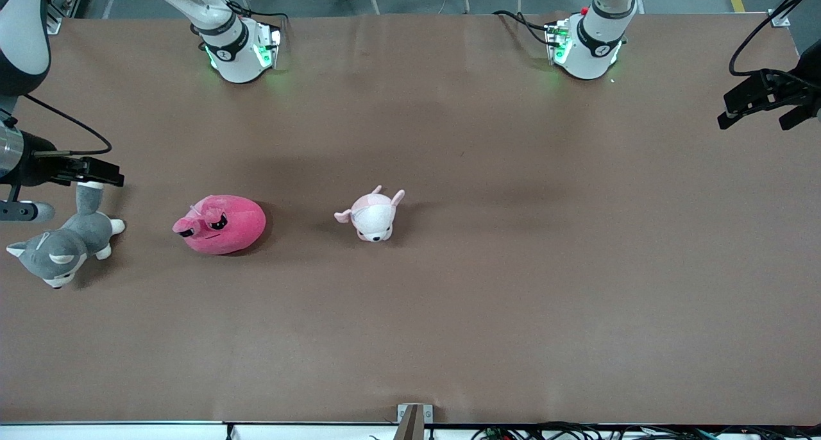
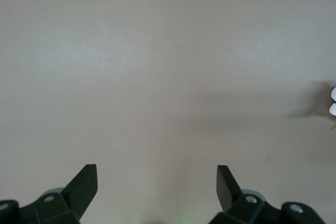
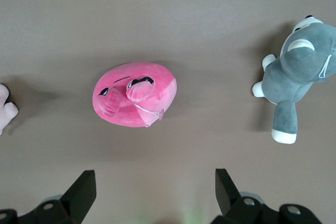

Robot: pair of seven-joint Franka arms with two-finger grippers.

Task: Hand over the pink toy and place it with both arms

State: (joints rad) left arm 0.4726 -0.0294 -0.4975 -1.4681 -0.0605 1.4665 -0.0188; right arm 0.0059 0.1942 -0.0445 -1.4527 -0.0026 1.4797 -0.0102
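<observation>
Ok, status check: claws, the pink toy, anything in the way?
Left claw open, waiting at its table end. Right claw open, above the grey-and-white plush dog. Round hot-pink plush toy untouched on the table, between dog and small pale-pink plush.

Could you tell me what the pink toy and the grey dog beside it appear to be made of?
The pink toy looks like soft plush fabric, matte and slightly fuzzy, with stitched dark eyes and floppy ears. The grey dog seems the same kind of stuffed plush, with white fabric paws; its filling cannot be seen.
</observation>
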